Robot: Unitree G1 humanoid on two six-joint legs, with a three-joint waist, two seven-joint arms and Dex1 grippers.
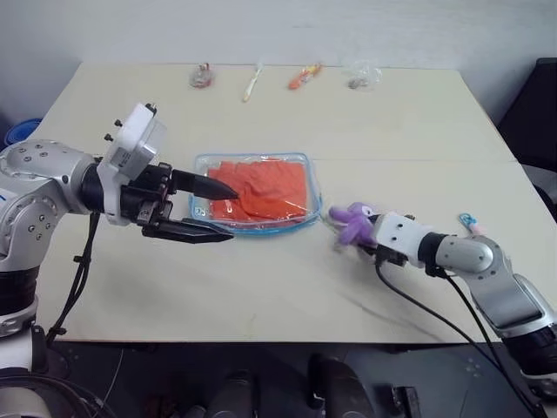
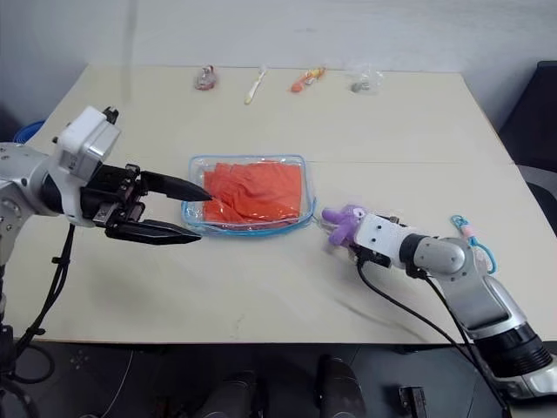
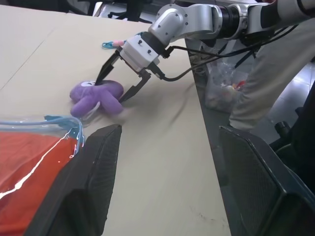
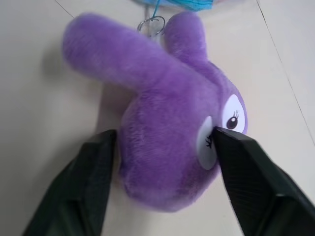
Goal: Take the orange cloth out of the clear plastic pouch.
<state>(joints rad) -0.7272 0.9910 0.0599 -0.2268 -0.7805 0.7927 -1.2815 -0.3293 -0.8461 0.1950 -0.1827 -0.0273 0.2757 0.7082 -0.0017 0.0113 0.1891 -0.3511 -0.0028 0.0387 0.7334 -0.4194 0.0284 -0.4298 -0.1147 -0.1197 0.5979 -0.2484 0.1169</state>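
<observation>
The orange cloth (image 1: 261,189) lies inside the clear pouch (image 1: 258,193), flat near the middle of the desk (image 1: 261,287). The left claw (image 1: 222,212) hovers over the pouch's left end with its two fingers spread and nothing between them. The right claw (image 4: 162,142) is low on the desk toward the right edge, its fingers set either side of a purple plush toy (image 4: 157,113); one fingertip touches the toy's face, the other sits just beside it.

Several small items lie along the far edge.

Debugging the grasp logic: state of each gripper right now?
Left gripper: open, empty, by the pouch.
Right gripper: fingers around the purple plush, one touching; a firm grip cannot be told.
</observation>
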